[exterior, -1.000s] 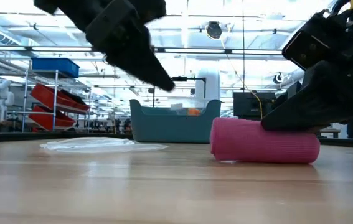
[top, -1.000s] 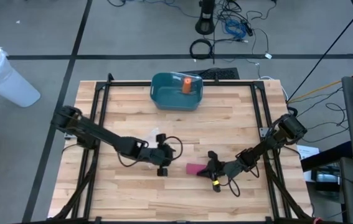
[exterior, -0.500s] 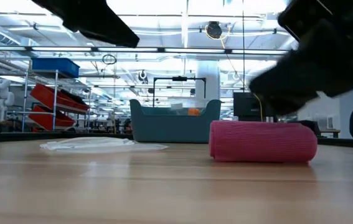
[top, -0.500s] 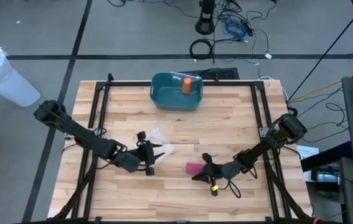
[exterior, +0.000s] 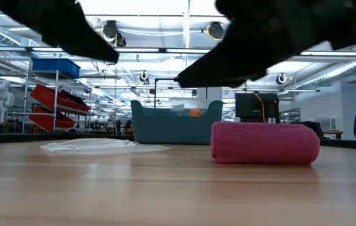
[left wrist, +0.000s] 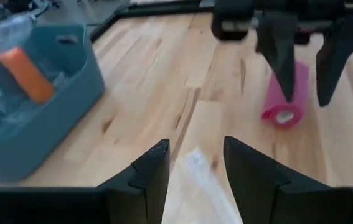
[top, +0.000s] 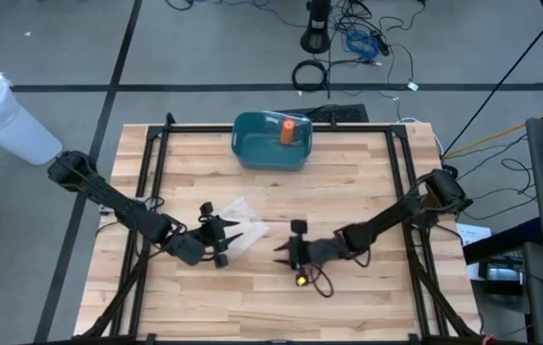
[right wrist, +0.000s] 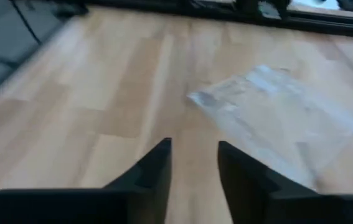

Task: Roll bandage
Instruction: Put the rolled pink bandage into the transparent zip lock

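Observation:
The pink bandage roll (exterior: 265, 143) lies on its side on the wooden table; it also shows in the left wrist view (left wrist: 285, 99), one open end toward that camera. In the high view my right arm hides it. My right gripper (top: 281, 251) is open and hovers over the roll, clear of it; its fingers (left wrist: 282, 56) hang past the roll's left end. My left gripper (top: 225, 238) is open and empty, to the left of the roll, over a clear plastic bag (top: 242, 228).
A teal bin (top: 271, 141) holding an orange roll (top: 288, 131) stands at the far middle of the table. The flat clear bag also shows in the right wrist view (right wrist: 276, 106). A black frame (top: 156, 172) runs along the table's sides.
My right gripper has risen off the pink roll and gone toward the table's left edge, past the roll's top. The roll has stayed lying on the table. My left gripper has drawn back toward the table's left edge.

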